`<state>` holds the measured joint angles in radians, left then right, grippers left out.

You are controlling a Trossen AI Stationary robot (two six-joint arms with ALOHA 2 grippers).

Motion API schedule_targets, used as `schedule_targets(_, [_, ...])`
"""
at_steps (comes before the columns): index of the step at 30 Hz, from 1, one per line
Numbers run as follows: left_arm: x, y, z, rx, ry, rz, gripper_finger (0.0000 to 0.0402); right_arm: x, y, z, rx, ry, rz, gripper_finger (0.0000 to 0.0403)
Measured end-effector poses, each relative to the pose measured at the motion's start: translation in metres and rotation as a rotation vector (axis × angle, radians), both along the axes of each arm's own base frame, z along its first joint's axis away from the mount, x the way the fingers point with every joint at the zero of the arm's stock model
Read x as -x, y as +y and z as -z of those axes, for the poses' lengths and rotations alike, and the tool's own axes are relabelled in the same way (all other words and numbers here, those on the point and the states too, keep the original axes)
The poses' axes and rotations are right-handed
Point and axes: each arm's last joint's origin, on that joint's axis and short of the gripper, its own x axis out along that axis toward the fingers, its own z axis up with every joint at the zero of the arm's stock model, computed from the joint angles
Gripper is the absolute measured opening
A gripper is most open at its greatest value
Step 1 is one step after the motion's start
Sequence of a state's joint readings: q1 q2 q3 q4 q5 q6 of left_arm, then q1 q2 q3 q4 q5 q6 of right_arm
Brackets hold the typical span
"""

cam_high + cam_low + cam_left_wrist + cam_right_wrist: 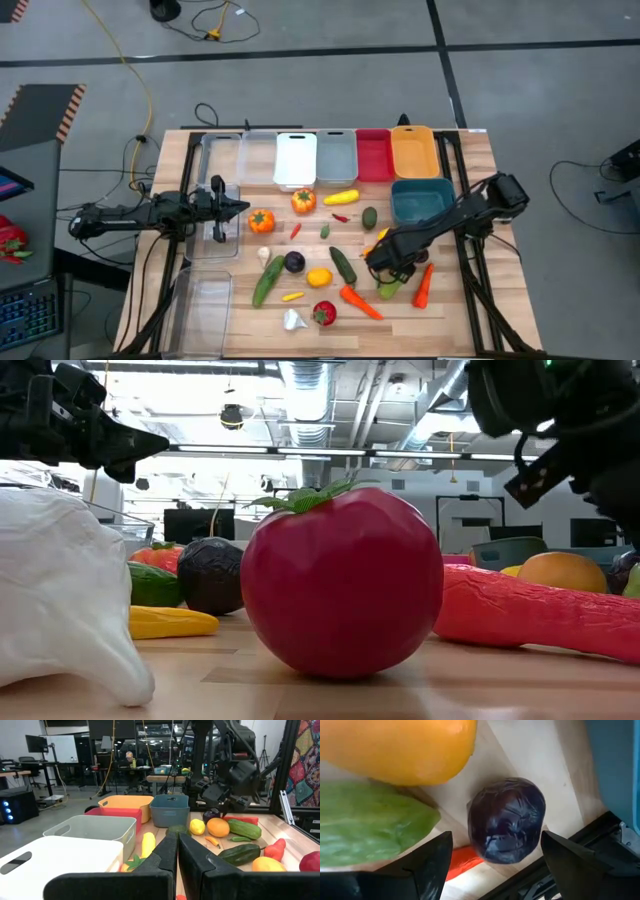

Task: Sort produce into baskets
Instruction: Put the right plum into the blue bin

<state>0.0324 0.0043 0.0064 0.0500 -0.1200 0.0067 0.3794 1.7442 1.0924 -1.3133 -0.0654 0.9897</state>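
Produce lies scattered over the wooden table: a red tomato [324, 313], white garlic [293, 319], cucumbers [343, 265], carrots [360, 301] and a lemon [319, 277]. The baskets stand in a row along the far edge [336, 157], with a teal one [420, 200] in front of them. My right gripper [385, 262] points steeply down, open, over a purple round [506, 820] that rests on the table. Its fingers [432, 865] stand on either side of the round without touching it. My left gripper [240, 207] hangs level at the table's left, shut and empty.
Close around the purple round lie an orange fruit [400, 745], a green vegetable [370, 825] and a carrot end [465, 860]. The teal basket's wall [620, 765] is just beside it. Clear bins [200, 310] stand at the table's left side.
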Motion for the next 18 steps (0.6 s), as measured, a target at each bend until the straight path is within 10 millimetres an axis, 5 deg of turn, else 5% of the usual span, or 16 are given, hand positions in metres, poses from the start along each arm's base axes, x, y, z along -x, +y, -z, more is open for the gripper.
schedule_targets(7, [0.0, 0.0, 0.0, 0.0, 0.0, 0.0, 0.0002, -0.0022, 0.0007, 0.0114, 0.018, 0.045, -0.005, 0.032])
schedule_targets(18, [0.0, 0.0, 0.0, 0.0, 0.0, 0.0, 0.0002, -0.0019, 0.0007, 0.0109, 0.016, 0.043, -0.007, 0.0249])
